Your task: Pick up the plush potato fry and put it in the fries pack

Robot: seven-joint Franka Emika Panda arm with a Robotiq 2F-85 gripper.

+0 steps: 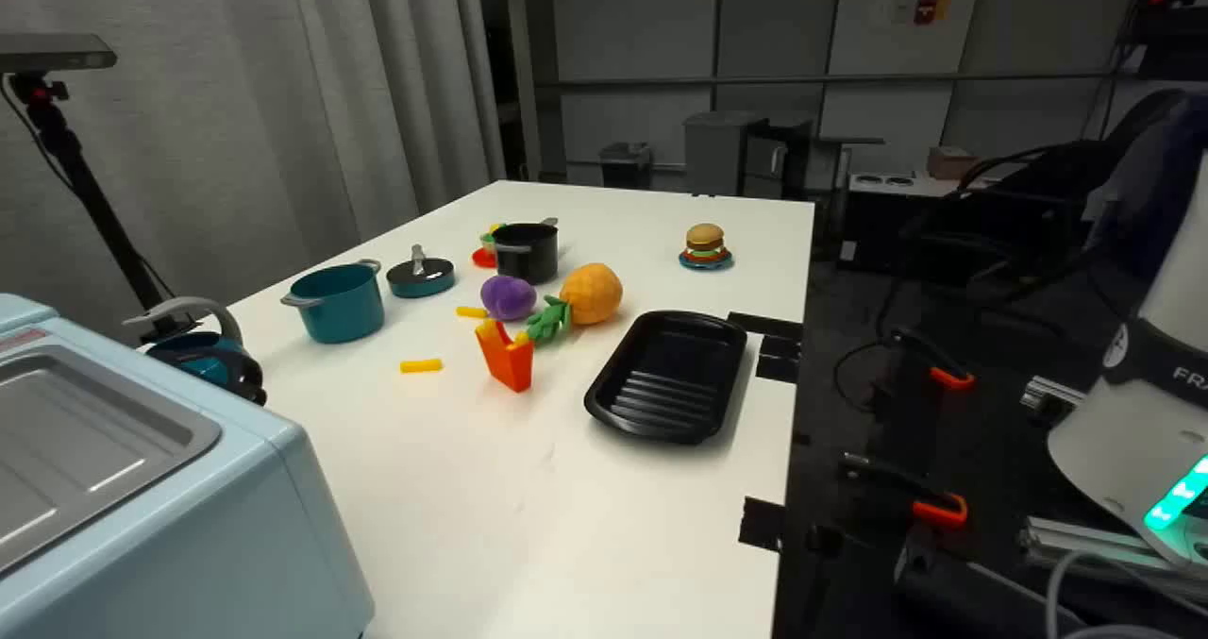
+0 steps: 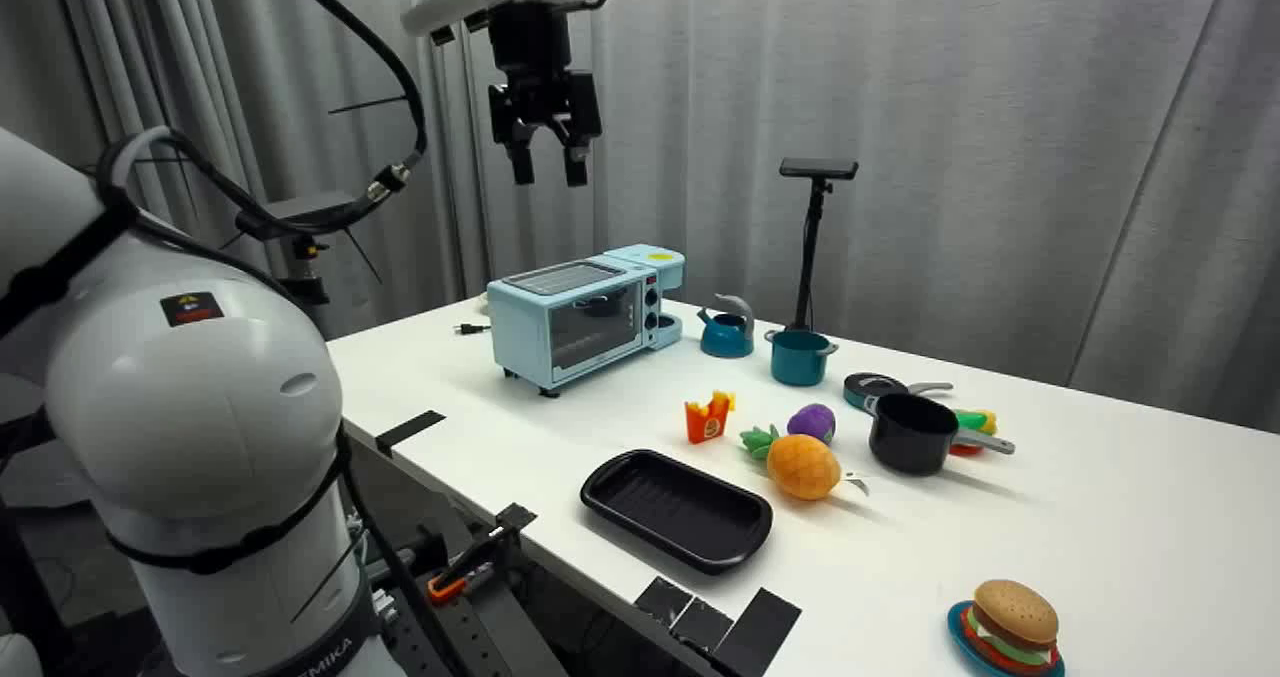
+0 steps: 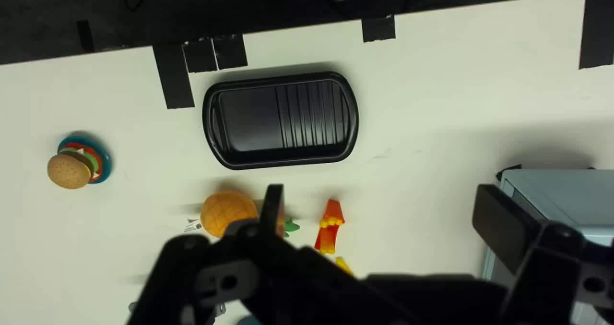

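The claw (image 2: 549, 169) hangs high in an exterior view, its two fingers (image 2: 523, 167) spread apart; lower, a light-blue toaster oven (image 2: 568, 319) stands toward the left end of a white table (image 2: 1100, 527) and a black grill pan (image 2: 678, 510) lies close to the front edge. In an exterior view, a yellow plush fry (image 1: 421, 365) lies flat between the table's left edge and the red-orange fries pack (image 1: 507, 361); a second fry (image 1: 471, 311) lies just beside a purple plush toy (image 1: 510, 297), and a hamburger (image 1: 705, 235) on a blue plate (image 1: 692, 262) sits toward the far right corner. In the wrist view, both fingers stand wide apart; the pack is near a plush pineapple (image 3: 227, 212), and one loose fry (image 3: 343, 266) shows, partly hidden by the claw.
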